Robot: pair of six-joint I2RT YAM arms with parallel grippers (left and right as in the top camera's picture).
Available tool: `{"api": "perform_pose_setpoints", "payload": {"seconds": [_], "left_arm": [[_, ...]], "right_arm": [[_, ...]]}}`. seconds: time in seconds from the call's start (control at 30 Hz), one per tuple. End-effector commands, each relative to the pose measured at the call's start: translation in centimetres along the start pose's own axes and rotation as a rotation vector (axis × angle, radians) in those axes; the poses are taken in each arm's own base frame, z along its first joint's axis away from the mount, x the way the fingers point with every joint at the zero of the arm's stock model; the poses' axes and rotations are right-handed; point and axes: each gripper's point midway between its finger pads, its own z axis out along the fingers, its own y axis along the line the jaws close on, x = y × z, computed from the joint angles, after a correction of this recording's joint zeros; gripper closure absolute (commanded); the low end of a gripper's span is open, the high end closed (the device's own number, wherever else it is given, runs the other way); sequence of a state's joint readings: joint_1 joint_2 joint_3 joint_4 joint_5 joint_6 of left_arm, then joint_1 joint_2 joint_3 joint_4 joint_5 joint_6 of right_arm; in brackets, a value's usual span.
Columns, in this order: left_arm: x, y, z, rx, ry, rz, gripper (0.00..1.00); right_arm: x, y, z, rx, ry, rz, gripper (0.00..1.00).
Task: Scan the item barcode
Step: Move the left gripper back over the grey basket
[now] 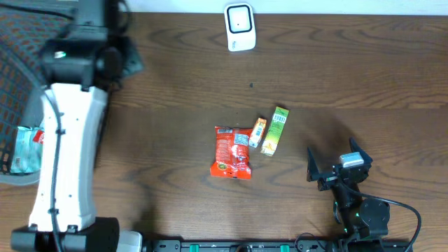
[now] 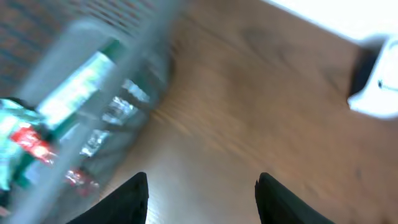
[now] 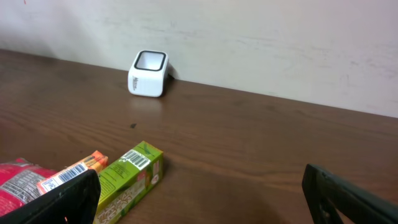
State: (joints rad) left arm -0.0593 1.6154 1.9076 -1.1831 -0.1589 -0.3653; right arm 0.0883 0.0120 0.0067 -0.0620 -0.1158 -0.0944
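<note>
Three items lie mid-table: a red snack bag [image 1: 232, 152], a small orange pack [image 1: 258, 131] and a green box [image 1: 276, 130]. In the right wrist view the green box [image 3: 129, 180] shows a barcode on its top end, with the orange pack [image 3: 69, 175] beside it. The white scanner [image 1: 239, 27] stands at the far edge, also seen as scanner [image 3: 148, 73]. My right gripper [image 1: 334, 159] rests open near the front right, right of the items, empty [image 3: 199, 180]. My left gripper [image 2: 202, 180] is open and empty over the wood beside a mesh basket [image 2: 81, 74]; that view is blurred.
The mesh basket [image 1: 14, 77] sits at the left table edge with a green-and-white packet [image 1: 24, 143] inside. The left arm [image 1: 66, 140] stretches along the left side. A pale wall [image 3: 249, 37] rises behind the scanner.
</note>
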Motion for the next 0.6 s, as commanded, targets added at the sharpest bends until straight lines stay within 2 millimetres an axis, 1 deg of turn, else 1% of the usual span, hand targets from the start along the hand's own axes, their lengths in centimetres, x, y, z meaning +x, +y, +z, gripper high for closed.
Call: {"api": "perform_pose_setpoints", "payload": {"seconds": [0.0,0.13,0.23,0.27,0.43,0.57], "left_arm": [[-3.1,4.2,-1.8,-0.061,-0.113,-0.097,0.44],[-4.8,7.4,-2.2,-0.098,-0.171,-0.182,0.43],[-5.6,9.1,-2.0,-0.123,-0.191,-0.216,0.43],[-5.8,9.7,-1.9,-0.133,-0.196,-0.227,0.40],[-6.3,12.9,-1.9,-0.184,-0.209,-0.290,0.37],[-6.1,15.4,-1.7,-0.229,-0.203,-0.338,0.35]], "right_arm": [[0.0,0.1,0.0,-0.006,-0.002,0.011,0.01],[0.0,0.1,0.0,-0.006,-0.002,0.011,0.01],[0.0,0.1,0.0,-0.006,-0.002,0.011,0.01],[0.0,0.1,0.0,-0.006,-0.002,0.011,0.01],[0.0,0.1,0.0,-0.006,-0.002,0.011,0.01],[0.0,0.1,0.0,-0.006,-0.002,0.011,0.01]]}}
